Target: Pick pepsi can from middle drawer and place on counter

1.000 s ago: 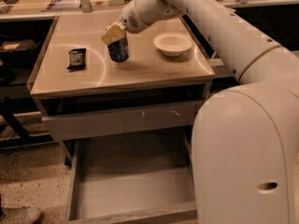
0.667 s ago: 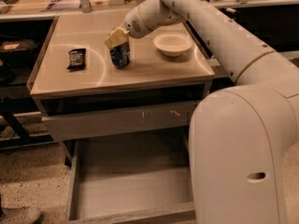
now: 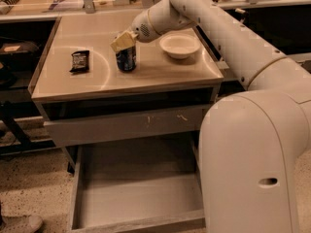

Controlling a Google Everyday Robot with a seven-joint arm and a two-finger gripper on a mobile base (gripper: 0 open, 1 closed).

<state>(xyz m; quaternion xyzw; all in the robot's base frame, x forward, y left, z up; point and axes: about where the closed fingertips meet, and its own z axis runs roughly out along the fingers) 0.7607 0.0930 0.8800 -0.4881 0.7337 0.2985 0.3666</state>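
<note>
As the bench (image 3: 160, 74) is read from its left edge, a flat black snack packet (image 3: 80, 61) is found lying to the left of the pepsi can (image 3: 126, 60), well apart from it. The pepsi can is set upright on the bench top, near the middle. The tool (image 3: 123, 41) is held right at the can's top; whether it is clamped on the can or let go cannot be told. Below the can and nearer the camera, a grey drawer front (image 3: 121, 126) with pale scratches is shown closed. Under that, the middle drawer (image 3: 141, 198) is pulled out, so that its flat grey floor is exposed. To the right of the can, near it but not touching, a white bowl (image 3: 180, 46) is seen. The white arm (image 3: 228, 33) is stretched in from that side, above the bowl, towards the can.
</note>
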